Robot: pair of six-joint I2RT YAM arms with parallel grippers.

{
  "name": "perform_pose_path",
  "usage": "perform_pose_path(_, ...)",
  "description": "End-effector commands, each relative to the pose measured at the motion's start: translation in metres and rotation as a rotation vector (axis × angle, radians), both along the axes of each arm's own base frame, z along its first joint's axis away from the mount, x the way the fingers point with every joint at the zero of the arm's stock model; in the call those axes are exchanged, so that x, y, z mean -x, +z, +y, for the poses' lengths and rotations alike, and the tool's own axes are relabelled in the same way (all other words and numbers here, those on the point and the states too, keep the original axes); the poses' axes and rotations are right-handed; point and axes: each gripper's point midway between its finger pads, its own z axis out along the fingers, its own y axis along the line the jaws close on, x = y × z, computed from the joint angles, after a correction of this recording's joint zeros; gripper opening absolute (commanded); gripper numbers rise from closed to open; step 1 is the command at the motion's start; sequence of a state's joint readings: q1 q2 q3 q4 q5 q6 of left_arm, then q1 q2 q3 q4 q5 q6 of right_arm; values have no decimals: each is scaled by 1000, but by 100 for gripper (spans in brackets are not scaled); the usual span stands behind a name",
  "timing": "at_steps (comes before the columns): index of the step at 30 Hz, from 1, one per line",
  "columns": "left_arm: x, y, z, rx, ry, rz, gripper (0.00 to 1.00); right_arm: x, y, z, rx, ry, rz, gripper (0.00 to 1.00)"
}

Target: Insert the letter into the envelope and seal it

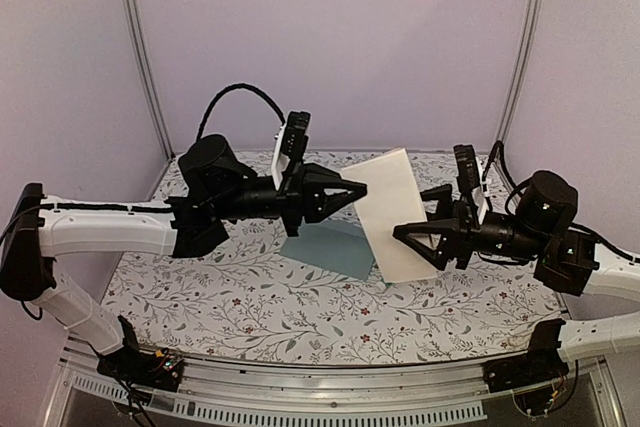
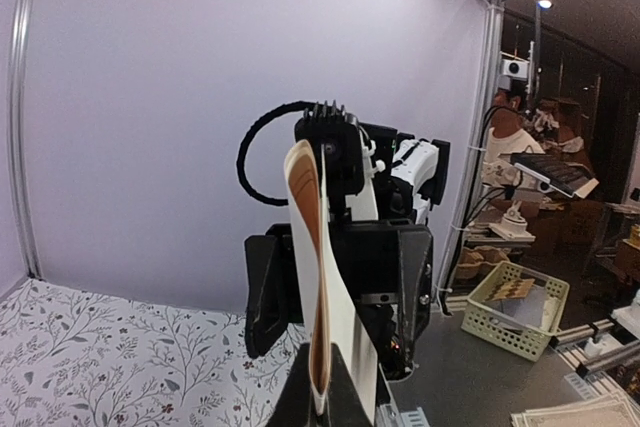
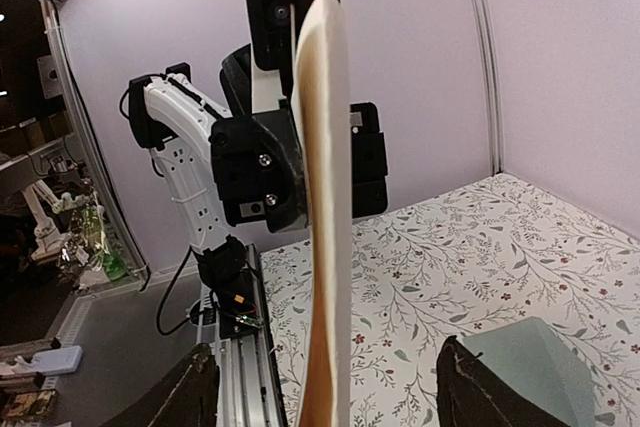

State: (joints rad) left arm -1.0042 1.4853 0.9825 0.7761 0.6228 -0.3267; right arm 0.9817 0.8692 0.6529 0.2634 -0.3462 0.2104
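Letter (image 1: 392,212), a tan parchment-like sheet showing its whitish back, hangs at frame centre above the flat pale teal envelope (image 1: 330,247) on the floral tabletop (image 1: 220,297), pinched by the closed left tool (image 1: 360,190), so the right tool (image 1: 415,213), gaping astride its right edge, should clamp squarely before any release.

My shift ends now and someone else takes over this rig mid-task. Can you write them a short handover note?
Left end effector: shut on the letter, pinching one edge and holding it up in the air between the arms.
Right end effector: open, with a finger on either side of the letter's far edge, not gripping.
Envelope: flat on the table beneath the letter, touched by neither arm.
Done: the letter is off the table.
Left: slide the letter into the envelope, then seal it.
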Motion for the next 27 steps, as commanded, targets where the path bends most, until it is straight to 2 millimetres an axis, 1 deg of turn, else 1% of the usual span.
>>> perform_pose_path(1, 13, 11, 1, 10, -31, -37, 0, 12, 7, -3, -30, 46, -24, 65)
perform_pose_path(6, 14, 11, 1, 8, -30, -45, 0, 13, 6, -3, -38, 51, -23, 34)
perform_pose_path(12, 13, 11, 0, 6, -28, -43, 0, 11, 0, -2, -35, 48, -9, 10)
perform_pose_path(13, 12, 10, 0, 4, -25, -42, 0, 11, -1, -2, -34, 46, -5, 3)
perform_pose_path(14, 12, 8, 0, -4, -22, -37, 0, 10, -3, -2, -33, 39, 2, 0)
perform_pose_path(15, 10, 6, -1, -12, -14, -33, 0, 7, -4, -3, -32, 25, 7, 0)
perform_pose_path(16, 7, 2, -2, -25, 1, -27, 4, 4, -7, -3, -30, 8, 18, 0)
perform_pose_path(17, 4, -2, -2, -42, 18, -23, 14, 0, -10, -4, -26, -17, 28, 0)
perform_pose_path(18, -1, -8, -3, -67, 47, -14, 25, -4, -15, -6, -20, -45, 46, 0)
perform_pose_path(19, -7, -15, -2, -90, 83, -4, 40, -11, -19, -9, -12, -89, 65, 0)
perform_pose_path(20, -16, -23, 1, -115, 137, 15, 52, -20, -26, -12, 2, -143, 94, 0)
perform_pose_path(22, -38, -40, 9, -161, 256, 65, 71, -37, -45, -23, 36, -267, 174, 0)
perform_pose_path(23, -51, -50, 15, -186, 318, 97, 77, -45, -55, -29, 50, -324, 217, 0)
perform_pose_path(24, -64, -60, 22, -212, 380, 128, 80, -55, -66, -38, 65, -406, 250, 0)
perform_pose_path(26, -89, -84, 36, -273, 518, 199, 83, -68, -90, -51, 91, -525, 351, 0)
perform_pose_path(27, -96, -97, 40, -306, 555, 220, 83, -73, -101, -57, 112, -574, 385, 0)
